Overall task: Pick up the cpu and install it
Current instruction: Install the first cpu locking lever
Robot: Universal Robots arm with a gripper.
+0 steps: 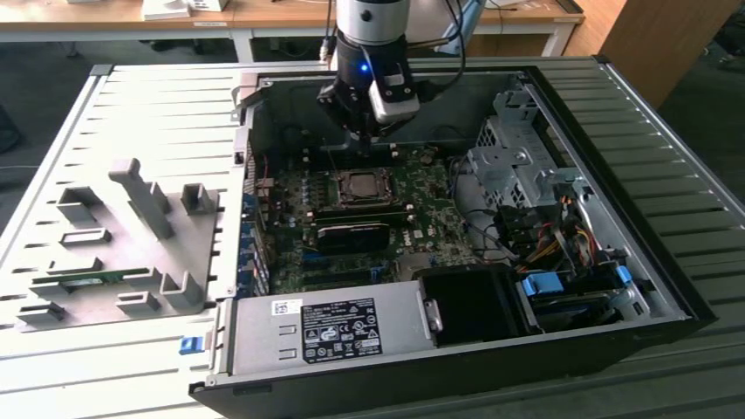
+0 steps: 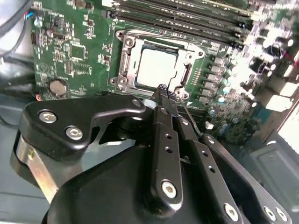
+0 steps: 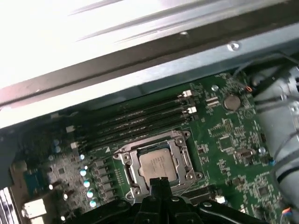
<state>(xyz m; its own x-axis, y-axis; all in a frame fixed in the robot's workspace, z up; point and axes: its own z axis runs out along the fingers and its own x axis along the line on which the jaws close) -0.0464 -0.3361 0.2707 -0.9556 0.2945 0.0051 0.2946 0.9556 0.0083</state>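
Note:
The cpu (image 1: 363,185) (image 2: 158,65) (image 3: 158,164), a small square chip with a dull silver top, lies flat inside the dark metal-framed socket (image 1: 338,197) (image 2: 125,60) (image 3: 180,150) on the green motherboard. My gripper (image 1: 366,144) (image 2: 162,90) (image 3: 159,181) hangs a little above the socket, toward the case's back wall in the exterior view. Its black fingers (image 2: 164,135) are pressed together at the tips, shut, with nothing between them. In both wrist views the fingertips point at the socket's edge, apart from the chip.
The open black computer case (image 1: 652,262) holds a power supply (image 1: 331,327), a drive cage (image 1: 518,166), loose cables (image 1: 559,236) and memory slots (image 3: 135,123). On the exterior view's left, a grey fixture tray (image 1: 117,236) carries a green memory stick (image 1: 87,279).

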